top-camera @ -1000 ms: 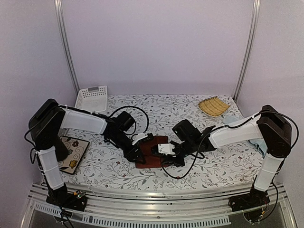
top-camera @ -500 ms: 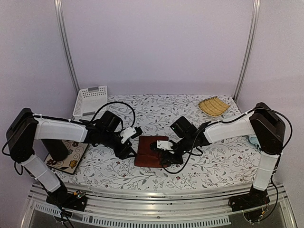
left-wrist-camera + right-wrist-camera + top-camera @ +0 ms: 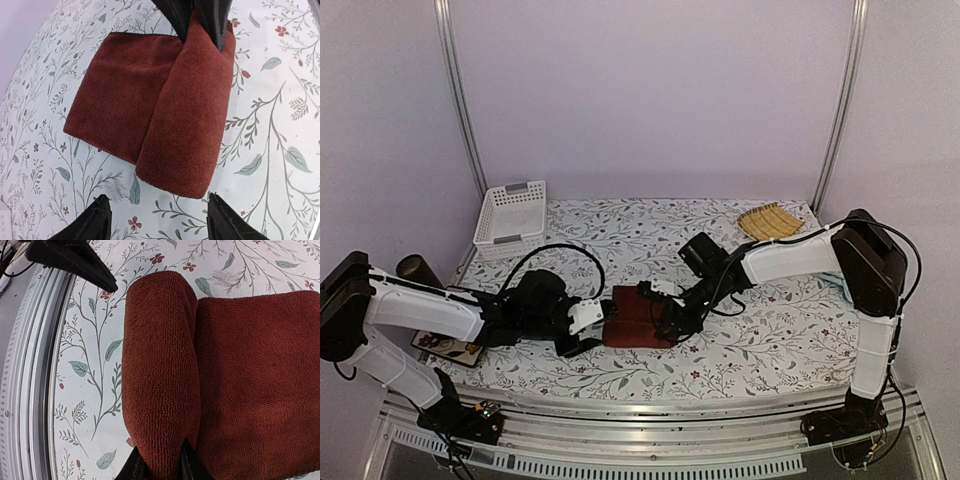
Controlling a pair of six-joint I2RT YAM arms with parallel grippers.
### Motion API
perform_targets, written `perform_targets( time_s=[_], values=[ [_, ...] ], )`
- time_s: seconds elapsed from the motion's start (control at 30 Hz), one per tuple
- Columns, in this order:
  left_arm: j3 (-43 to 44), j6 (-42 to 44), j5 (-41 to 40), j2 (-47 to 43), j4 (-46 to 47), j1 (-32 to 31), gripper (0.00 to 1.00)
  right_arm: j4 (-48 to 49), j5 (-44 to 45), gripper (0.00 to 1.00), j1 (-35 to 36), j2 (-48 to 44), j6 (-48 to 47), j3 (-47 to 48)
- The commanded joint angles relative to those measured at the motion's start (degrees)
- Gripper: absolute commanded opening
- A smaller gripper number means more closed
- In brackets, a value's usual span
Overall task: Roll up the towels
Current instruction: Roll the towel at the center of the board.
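Observation:
The dark rust-red towel lies mid-table, partly rolled. In the left wrist view the roll sits beside its flat part. My left gripper is open and empty just short of the roll's near end; in the top view it is at the towel's left edge. My right gripper is shut on the other end of the roll, with the flat part beside it; in the top view it is at the towel's right edge. A sliver of the pale blue towel shows behind the right arm.
A white basket stands at the back left and the yellow bamboo mat at the back right. A patterned tile and a dark cylinder are at the left under my left arm. A metal rail runs along the front edge.
My left arm has dropped low and swung out left, and its gripper has come off the towel to sit open at its edge. My right gripper has stayed on the roll, shifting slightly left.

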Motion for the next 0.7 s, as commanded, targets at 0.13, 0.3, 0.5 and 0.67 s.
perform_targets(
  time_s=[0.13, 0.3, 0.5, 0.67],
  values=[
    [-2.18, 8.09, -11.32, 4.78, 11.96, -6.93, 0.65, -3.01, -3.30, 0.23, -1.28, 3.51, 3.39, 2.78],
    [-1.29, 11.97, -15.06, 7.25, 14.82, -10.29, 0.64, -4.14, -3.68, 0.23, -2.35, 4.45, 4.87, 3.67],
    [-1.46, 15.89, -18.33, 10.06, 18.54, -13.98, 0.63, -5.01, -3.79, 0.25, -2.84, 5.40, 5.86, 4.88],
    [-0.11, 17.86, -21.42, 13.90, 20.21, -15.46, 0.64, -5.64, -4.03, 0.25, -2.78, 6.21, 5.92, 5.59]
  ],
)
